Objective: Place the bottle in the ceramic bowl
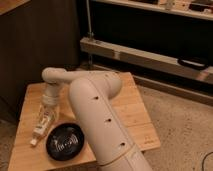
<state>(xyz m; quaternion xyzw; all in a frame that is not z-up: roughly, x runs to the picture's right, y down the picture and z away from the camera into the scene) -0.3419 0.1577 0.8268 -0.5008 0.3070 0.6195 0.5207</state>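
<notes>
The tool (pixel 48 111) is hovering near the table's (pixel 131 114) left edge, right at the bottle (pixel 40 129); I cannot tell whether it is clamping it. The bottle is sitting just beside the ceramic bowl (pixel 65 142), toward the left edge and not inside, so the placing is still waiting.

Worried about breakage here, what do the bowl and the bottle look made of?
The bowl: glossy black with ringed reflections, likely glazed ceramic. The bottle: clear and shiny with a white label, possibly plastic; hard to tell. The tool hangs over the bottle, just up-left of the bowl.
</notes>
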